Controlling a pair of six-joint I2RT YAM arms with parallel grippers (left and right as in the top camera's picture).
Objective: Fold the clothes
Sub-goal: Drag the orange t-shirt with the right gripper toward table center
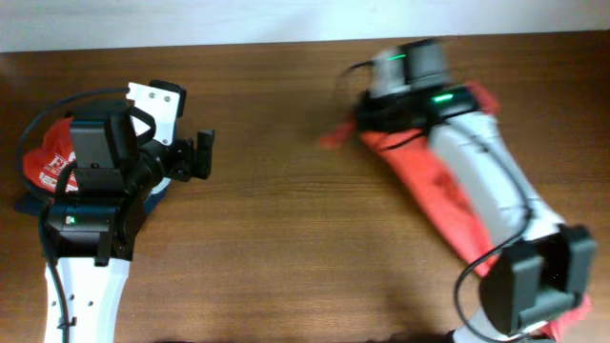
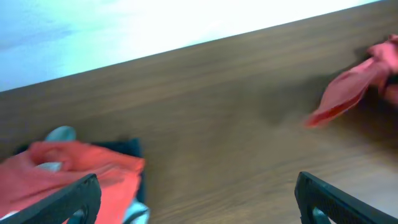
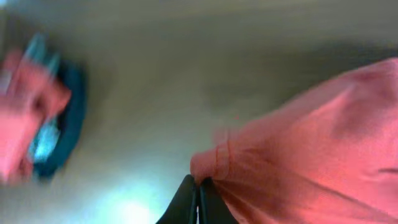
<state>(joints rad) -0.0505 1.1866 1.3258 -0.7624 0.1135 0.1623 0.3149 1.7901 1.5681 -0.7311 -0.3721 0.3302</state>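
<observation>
The coral-red T-shirt (image 1: 448, 205) lies stretched under my right arm on the right side of the table. My right gripper (image 3: 199, 184) is shut on a hemmed edge of it (image 3: 298, 155) and holds it lifted near the far edge. A corner of the shirt (image 2: 348, 93) shows in the left wrist view. A pile of other clothes, a red tee (image 1: 50, 157) over navy cloth, sits at the left, also in the left wrist view (image 2: 74, 171). My left gripper (image 2: 196, 199) is open and empty, just right of the pile.
The dark wooden table (image 1: 286, 238) runs to a far edge against a white wall (image 1: 191, 19). The pile appears blurred at the left of the right wrist view (image 3: 37, 118).
</observation>
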